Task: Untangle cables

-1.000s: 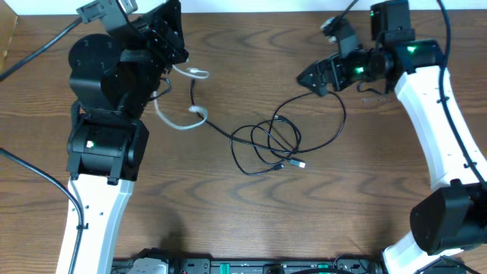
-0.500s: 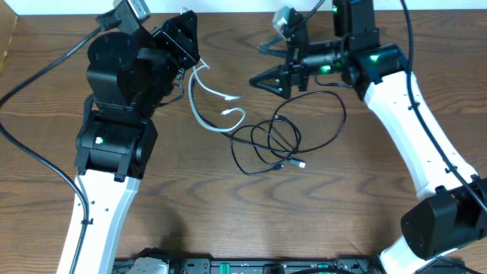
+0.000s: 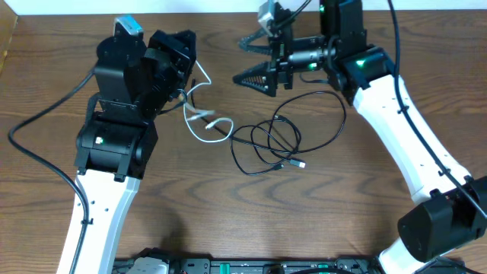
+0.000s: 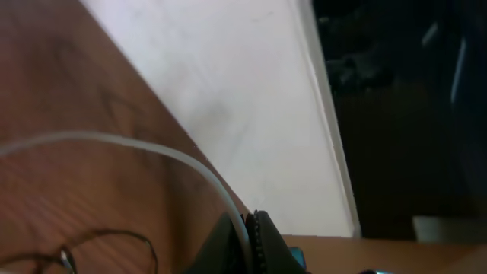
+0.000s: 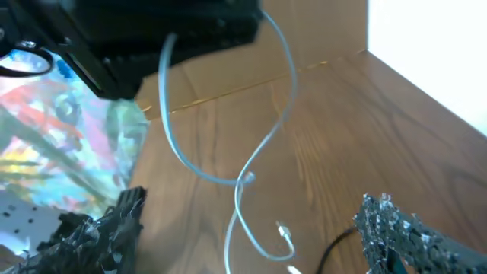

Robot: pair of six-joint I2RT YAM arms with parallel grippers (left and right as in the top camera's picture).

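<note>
My left gripper (image 3: 190, 74) is shut on the white cable (image 3: 201, 115) and holds it up at the back left of the table. In the left wrist view the white cable (image 4: 152, 148) curves in from the left and ends pinched in the left gripper (image 4: 251, 230). It dangles in loose curls, and its lower end hangs above the edge of the black cable (image 3: 275, 138), which lies looped mid-table. My right gripper (image 3: 255, 58) hovers open, facing left toward the hanging cable. Its wrist view shows the white cable (image 5: 266, 137) ahead of the right gripper (image 5: 251, 224), not touching either finger, and a plug (image 5: 285, 232) low down.
The brown wooden table (image 3: 342, 213) runs to a white back edge (image 3: 221, 6) just behind both grippers. The black cable's plug (image 3: 300, 164) lies toward the middle. A thick black robot wire (image 3: 38, 129) trails off the left arm.
My right arm has swung left across the table toward the white cable, its jaws narrowing slightly. The left gripper has carried the white cable lower, so it now hangs nearer the black loops.
</note>
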